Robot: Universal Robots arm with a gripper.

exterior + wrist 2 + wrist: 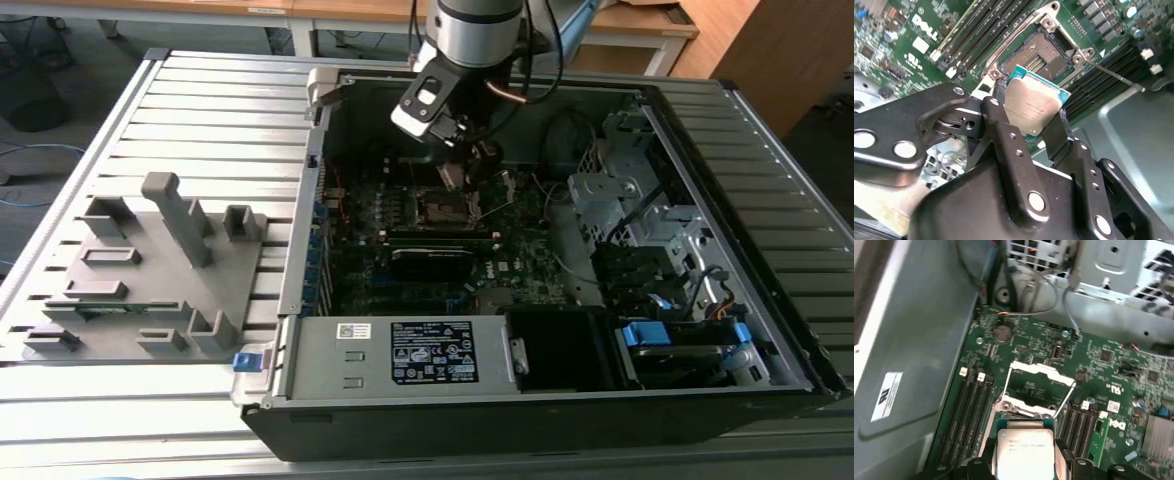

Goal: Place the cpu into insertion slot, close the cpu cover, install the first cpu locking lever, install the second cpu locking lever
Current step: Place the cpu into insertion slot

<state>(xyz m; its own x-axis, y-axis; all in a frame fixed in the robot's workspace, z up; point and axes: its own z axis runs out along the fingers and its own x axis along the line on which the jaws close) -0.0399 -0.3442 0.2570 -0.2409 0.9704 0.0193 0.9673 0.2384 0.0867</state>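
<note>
My gripper (pixel 1029 106) is shut on the cpu (pixel 1035 102), a flat square chip with a dull metal face, clamped by its two edges between the black fingers (pixel 1001 117). The cpu hangs tilted just above the insertion slot (pixel 1037 56), whose dark centre lies uncovered inside its silvery rim. In the first wrist view the cpu (pixel 1024 452) sits in front of the cpu cover (pixel 1040 371), which is swung open, with two thin lever rods (pixel 1066 399) beside it. In the exterior view the gripper (pixel 454 175) hovers over the insertion slot (pixel 449 207) inside the open computer case.
Long black memory slots (pixel 971 37) flank the socket on both sides. The case wall (pixel 914 340), drive cage (pixel 627 210) and cables (pixel 567 130) ring the board. A power supply box (pixel 400 350) lies near the front. A grey fixture (pixel 147 270) stands at the exterior view's left.
</note>
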